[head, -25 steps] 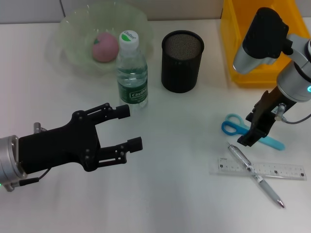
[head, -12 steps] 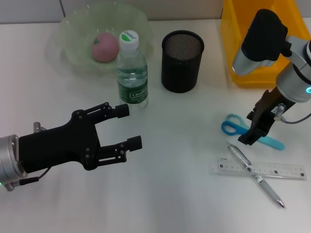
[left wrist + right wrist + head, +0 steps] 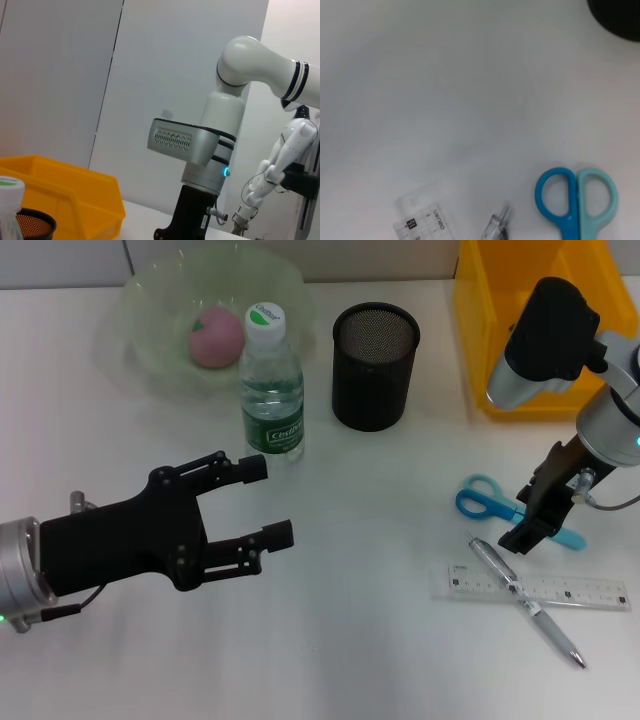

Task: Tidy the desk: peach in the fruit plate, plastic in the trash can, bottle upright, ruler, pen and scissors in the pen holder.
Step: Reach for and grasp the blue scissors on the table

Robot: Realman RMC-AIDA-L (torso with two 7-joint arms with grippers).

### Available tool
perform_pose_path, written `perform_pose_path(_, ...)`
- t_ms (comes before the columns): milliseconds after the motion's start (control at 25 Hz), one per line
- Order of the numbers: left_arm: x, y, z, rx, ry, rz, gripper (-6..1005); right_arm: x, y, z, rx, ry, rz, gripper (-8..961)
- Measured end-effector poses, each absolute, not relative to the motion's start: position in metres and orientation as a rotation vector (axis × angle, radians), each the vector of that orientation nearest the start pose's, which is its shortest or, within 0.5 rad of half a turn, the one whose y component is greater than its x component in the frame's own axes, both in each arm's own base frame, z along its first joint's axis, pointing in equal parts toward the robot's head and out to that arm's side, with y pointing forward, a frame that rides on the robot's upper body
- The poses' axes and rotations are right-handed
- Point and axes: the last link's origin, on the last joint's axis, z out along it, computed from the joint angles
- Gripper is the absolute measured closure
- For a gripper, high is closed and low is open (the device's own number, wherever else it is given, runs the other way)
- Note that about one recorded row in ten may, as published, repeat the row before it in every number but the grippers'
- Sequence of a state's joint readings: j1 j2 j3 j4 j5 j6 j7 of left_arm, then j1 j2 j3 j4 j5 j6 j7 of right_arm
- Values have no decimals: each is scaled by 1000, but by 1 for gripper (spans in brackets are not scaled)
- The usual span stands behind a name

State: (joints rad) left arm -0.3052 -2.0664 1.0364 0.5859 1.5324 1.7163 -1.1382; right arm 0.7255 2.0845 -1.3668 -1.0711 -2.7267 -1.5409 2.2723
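Observation:
The pink peach (image 3: 215, 337) lies in the clear fruit plate (image 3: 140, 300) at the back left. Beside the plate, the water bottle (image 3: 270, 385) stands upright, with the black mesh pen holder (image 3: 373, 365) to its right. On the right, the blue scissors (image 3: 488, 502) (image 3: 577, 197), the pen (image 3: 525, 600) (image 3: 497, 227) and the clear ruler (image 3: 545, 588) (image 3: 420, 222) lie on the desk, the pen crossing the ruler. My right gripper (image 3: 522, 536) hangs just above the scissors' blades. Out to the front left, my left gripper (image 3: 272, 500) is open and holds nothing.
The yellow trash can (image 3: 520, 330) (image 3: 65, 200) stands at the back right, behind my right arm (image 3: 210, 165). The left wrist view also catches the bottle cap (image 3: 10, 187) and the pen holder's rim (image 3: 32, 225). White desk lies between the two arms.
My right gripper has shifted slightly right and toward the desk's front edge, over the scissors. The left arm has stayed still.

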Motion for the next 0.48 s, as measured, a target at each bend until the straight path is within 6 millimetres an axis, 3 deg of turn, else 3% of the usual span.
perform_pose_path(480, -263, 258, -14, -2706, -454, -1119, 187, 209, 366, -27, -2713, 638, -836, 264)
